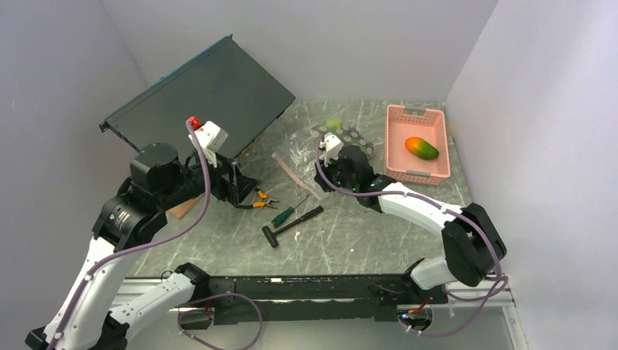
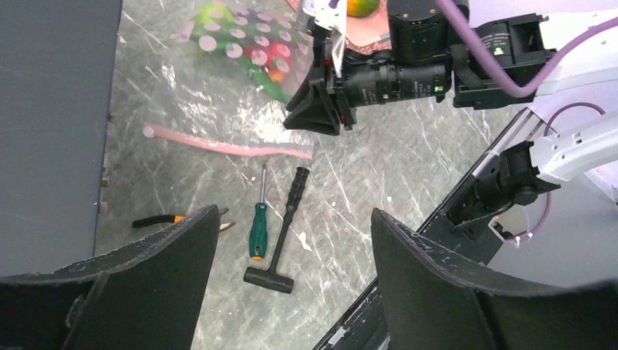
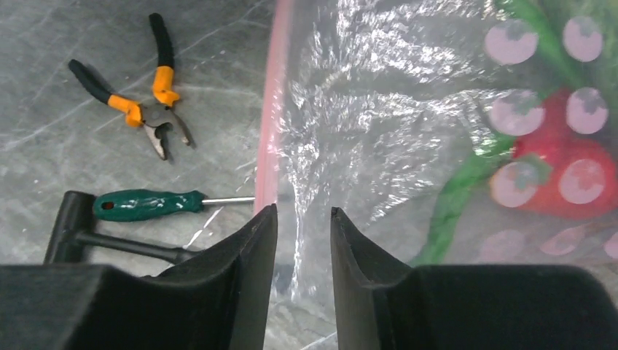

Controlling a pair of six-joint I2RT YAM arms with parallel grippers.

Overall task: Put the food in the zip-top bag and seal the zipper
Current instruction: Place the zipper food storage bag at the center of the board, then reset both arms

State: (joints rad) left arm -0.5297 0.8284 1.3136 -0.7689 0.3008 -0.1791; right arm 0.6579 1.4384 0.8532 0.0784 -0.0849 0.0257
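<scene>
The clear zip-top bag [image 3: 379, 109] lies flat on the table with its pink zipper [image 3: 271, 109] running along the left edge. Toy food [image 3: 568, 168] shows through its spotted far end: a red tomato and green pieces. My right gripper [image 3: 304, 213] hovers low over the bag just inside the zipper, jaws narrowly open, a raised crease of plastic between them. From above, the bag [image 1: 321, 157] and zipper [image 1: 291, 173] sit mid-table. An orange-green mango [image 1: 422, 148] lies in the pink basket [image 1: 392, 146]. My left gripper [image 2: 295, 215] hangs wide open and empty above the tools.
Orange-handled pliers [image 1: 261, 198], a green-handled screwdriver [image 1: 286, 214] and a black hammer [image 1: 291, 224] lie left of the bag. A large dark panel [image 1: 204, 95] leans at the back left. White walls close in the table on the left, right and back.
</scene>
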